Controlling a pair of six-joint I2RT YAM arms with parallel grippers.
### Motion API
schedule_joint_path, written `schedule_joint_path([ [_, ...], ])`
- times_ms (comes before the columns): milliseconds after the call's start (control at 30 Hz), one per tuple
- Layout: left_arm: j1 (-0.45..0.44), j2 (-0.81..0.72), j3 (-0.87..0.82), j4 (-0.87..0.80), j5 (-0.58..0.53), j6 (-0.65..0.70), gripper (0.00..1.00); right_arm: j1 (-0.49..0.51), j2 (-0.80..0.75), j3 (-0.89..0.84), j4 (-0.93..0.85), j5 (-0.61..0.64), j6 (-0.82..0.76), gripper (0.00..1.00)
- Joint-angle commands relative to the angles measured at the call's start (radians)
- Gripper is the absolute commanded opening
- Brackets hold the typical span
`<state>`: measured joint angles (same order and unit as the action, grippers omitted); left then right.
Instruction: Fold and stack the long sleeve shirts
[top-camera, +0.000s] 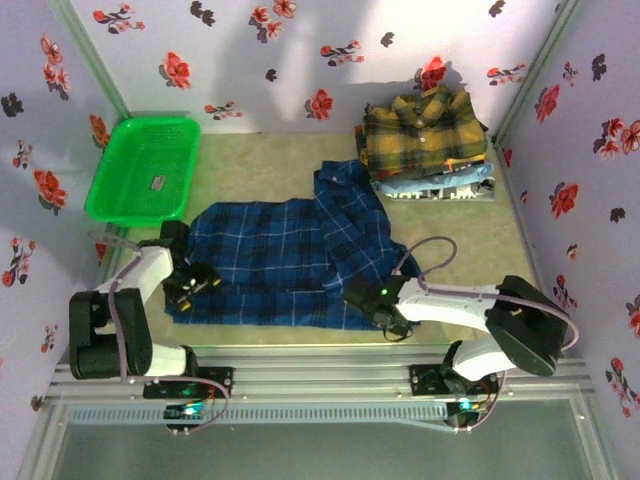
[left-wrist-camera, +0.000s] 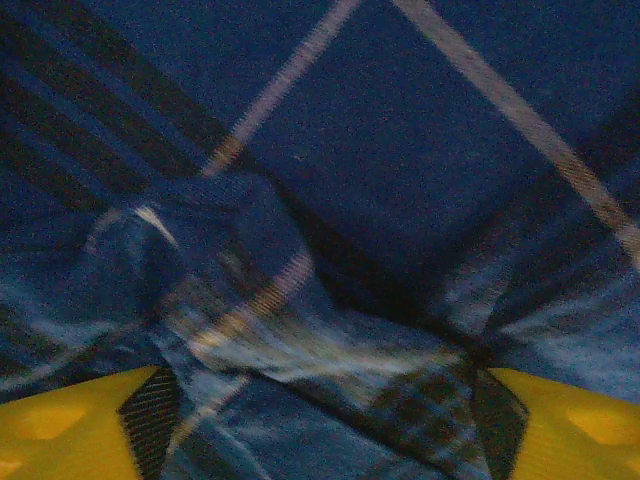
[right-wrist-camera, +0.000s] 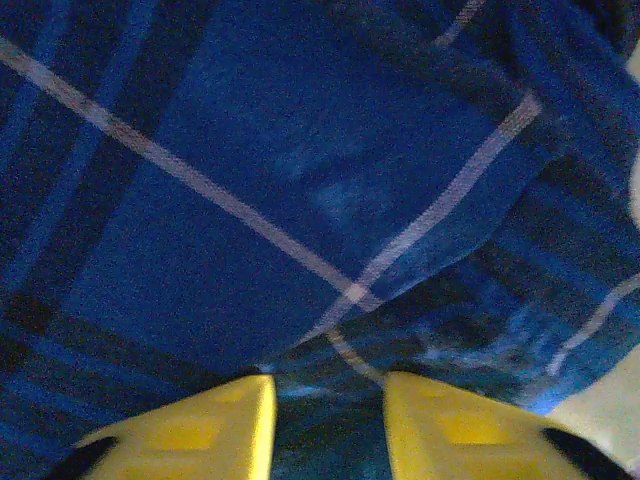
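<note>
My left gripper (left-wrist-camera: 320, 430) stands wide astride the dark blue plaid cloth shirt (top-camera: 270, 255); my right gripper (right-wrist-camera: 328, 425) narrow, grip undetermined.

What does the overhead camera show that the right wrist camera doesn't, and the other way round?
Overhead, not the wrist: the green basket, the folded stack topped by the mustard plaid shirt, and the left gripper. Right wrist, not overhead: yellow fingertips standing apart, seen close. Both: the dark blue plaid shirt and the right gripper at its near edge.
</note>
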<state>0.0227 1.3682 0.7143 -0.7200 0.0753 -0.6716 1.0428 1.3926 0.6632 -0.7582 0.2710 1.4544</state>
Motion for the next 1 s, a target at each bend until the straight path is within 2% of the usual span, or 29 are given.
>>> schedule_joint_path([
  [0, 0.001, -0.066, 0.066, -0.030, 0.070, 0.032, 0.86, 0.013, -0.077, 0.053, -0.123, 0.027, 0.066, 0.48],
  [67, 0.000, -0.112, 0.116, -0.058, 0.121, 0.036, 0.92, -0.016, -0.132, 0.151, -0.175, 0.104, 0.005, 0.53],
  [200, -0.016, -0.205, 0.232, -0.092, 0.263, 0.032, 0.98, -0.141, -0.172, 0.355, -0.136, 0.109, -0.200, 0.65],
  [267, -0.052, -0.202, 0.292, -0.090, 0.318, 0.040, 0.99, -0.242, -0.133, 0.419, -0.040, 0.011, -0.294, 0.68],
  [367, -0.117, -0.182, 0.339, 0.039, 0.438, 0.003, 1.00, -0.385, 0.005, 0.513, 0.118, -0.102, -0.365, 0.70],
  [433, -0.174, -0.168, 0.381, 0.093, 0.445, 0.000, 1.00, -0.450, 0.143, 0.602, 0.215, -0.166, -0.381, 0.70],
  [533, -0.234, -0.161, 0.399, 0.150, 0.445, 0.032, 1.00, -0.491, 0.339, 0.737, 0.358, -0.243, -0.368, 0.69],
  [733, -0.273, -0.161, 0.380, 0.186, 0.478, 0.041, 1.00, -0.522, 0.630, 0.946, 0.480, -0.297, -0.290, 0.66],
  [833, -0.280, -0.182, 0.358, 0.185, 0.485, 0.039, 1.00, -0.536, 0.706, 0.968, 0.544, -0.319, -0.238, 0.64],
  [967, -0.278, -0.202, 0.334, 0.146, 0.464, 0.053, 1.00, -0.540, 0.745, 0.981, 0.540, -0.317, -0.197, 0.63],
])
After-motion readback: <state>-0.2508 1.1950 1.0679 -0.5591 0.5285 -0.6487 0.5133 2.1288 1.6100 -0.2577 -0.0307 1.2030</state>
